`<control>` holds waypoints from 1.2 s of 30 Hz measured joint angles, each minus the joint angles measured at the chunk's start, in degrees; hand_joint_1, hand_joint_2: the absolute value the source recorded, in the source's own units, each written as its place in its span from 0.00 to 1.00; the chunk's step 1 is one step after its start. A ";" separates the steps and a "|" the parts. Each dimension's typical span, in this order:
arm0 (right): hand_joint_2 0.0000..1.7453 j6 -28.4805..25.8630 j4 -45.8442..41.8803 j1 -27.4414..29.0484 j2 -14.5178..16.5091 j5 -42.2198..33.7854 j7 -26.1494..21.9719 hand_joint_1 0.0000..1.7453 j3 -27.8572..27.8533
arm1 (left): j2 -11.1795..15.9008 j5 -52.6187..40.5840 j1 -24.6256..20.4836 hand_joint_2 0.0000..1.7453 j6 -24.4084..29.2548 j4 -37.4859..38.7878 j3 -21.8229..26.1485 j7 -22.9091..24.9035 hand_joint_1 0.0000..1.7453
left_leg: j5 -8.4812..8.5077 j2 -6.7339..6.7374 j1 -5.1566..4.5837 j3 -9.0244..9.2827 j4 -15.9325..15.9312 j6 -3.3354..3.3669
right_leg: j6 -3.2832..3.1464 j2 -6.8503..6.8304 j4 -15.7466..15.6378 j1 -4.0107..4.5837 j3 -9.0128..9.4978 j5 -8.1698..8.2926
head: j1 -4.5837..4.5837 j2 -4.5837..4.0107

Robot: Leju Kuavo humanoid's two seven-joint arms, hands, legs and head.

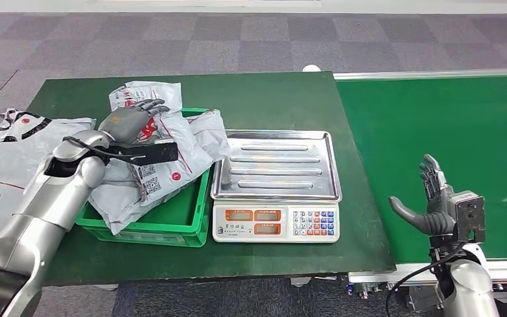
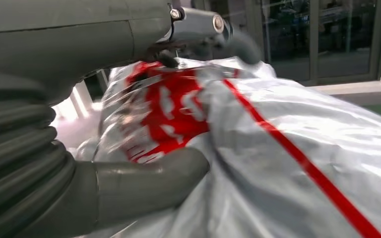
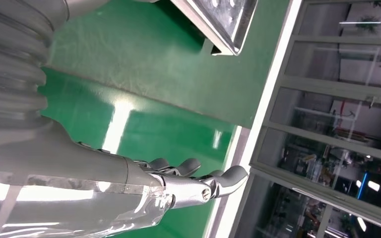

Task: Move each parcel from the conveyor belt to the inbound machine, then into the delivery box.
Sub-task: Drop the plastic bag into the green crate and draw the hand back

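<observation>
Right hand (image 1: 439,198) stands nearest, over the near edge of the conveyor belt (image 1: 449,145), its fingers spread apart and upright with the thumb stuck out toward the desk; it holds nothing. In the right wrist view the same hand (image 3: 188,183) shows its fingers apart above the bright green belt (image 3: 129,129), with a corner of the steel pan (image 3: 223,20) beyond.

Left of the belt, the dark green desk (image 1: 270,99) carries a weighing scale (image 1: 276,185) with a ribbed steel tray and a keypad panel on its near face; the tray bears no parcel. Just beside it to the left sits a green delivery box (image 1: 191,228), heaped with grey plastic parcels.

Left hand (image 1: 132,119) rests on the topmost parcel (image 1: 165,148) in that box, fingers curved over the wrinkled grey bag with red print. The left wrist view shows the thumb (image 2: 149,181) pressed against the parcel (image 2: 278,163) and the fingers over its far side, but the hand does not grip it.

Further left, another white parcel (image 1: 13,165) hangs off the desk edge.
</observation>
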 joint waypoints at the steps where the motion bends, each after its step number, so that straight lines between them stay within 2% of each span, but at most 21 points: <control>1: 1.00 0.04 0.00 -0.02 -0.28 -0.21 0.06 0.00 0.00 | 0.75 1.26 1.04 1.00 -0.13 -1.71 0.29 -0.02 0.00 | 0.00 -0.01 0.00 -0.01 0.00 0.00 | -0.01 -0.01 0.00 0.00 0.00 -0.01 | 0.00 0.00; 8: 1.00 0.09 0.01 -0.82 -1.07 -0.62 0.25 0.00 0.00 | 4.47 5.02 5.69 1.00 -0.16 -9.92 1.96 0.32 0.00 | 0.01 -0.03 0.03 -0.02 -0.01 0.00 | -0.03 -0.06 0.00 0.03 0.00 -0.02 | 0.00 0.00; 18: 1.00 -0.31 0.85 -2.48 -1.11 -0.79 0.08 0.00 0.16 | 5.55 7.08 7.22 1.00 1.17 -12.62 3.01 0.46 0.00 | 0.01 -0.04 0.02 -0.02 -0.01 0.00 | -0.03 -0.05 0.00 0.02 -0.01 -0.01 | 0.00 0.00; 21: 1.00 -1.00 2.07 -3.55 -1.08 -0.60 -0.39 0.00 0.72 | 4.01 13.01 7.59 1.00 2.22 -12.57 4.34 -0.27 0.00 | 0.01 -0.09 0.02 -0.03 -0.01 0.00 | -0.03 -0.11 0.00 0.02 -0.02 -0.01 | 0.00 0.00; 24: 1.00 -1.66 3.08 -4.59 -0.77 0.13 -0.43 0.00 1.91 | 0.13 23.91 8.17 1.00 1.74 -12.40 7.04 -0.81 0.00 | 0.02 -0.21 0.01 -0.05 0.00 0.01 | -0.03 -0.24 0.00 0.02 0.02 -0.01 | 0.00 0.00; 27: 1.00 -2.42 4.24 -5.83 -0.34 0.68 -0.44 0.00 3.47 | -3.25 29.31 8.71 1.00 1.68 -12.21 8.71 -0.68 0.00 | 0.02 -0.21 0.00 -0.05 0.00 0.01 | -0.02 -0.23 0.00 0.01 0.03 -0.01 | 0.00 0.00; 33: 1.00 -3.20 5.46 -6.42 -0.16 0.64 -0.51 0.00 4.89 | -5.34 31.38 9.02 1.00 1.95 -11.94 9.45 -0.54 0.00 | 0.01 -0.20 0.02 -0.05 0.00 0.00 | -0.04 -0.21 0.00 0.03 0.00 -0.01 | 0.00 0.00; 36: 1.00 -3.35 5.96 -6.92 0.19 0.95 -0.41 0.00 5.32 | -6.96 37.31 9.16 1.00 0.45 -11.55 10.52 -0.60 0.00 | 0.01 -0.20 0.03 -0.06 -0.01 0.00 | -0.04 -0.21 0.00 0.04 -0.01 -0.02 | 0.01 0.00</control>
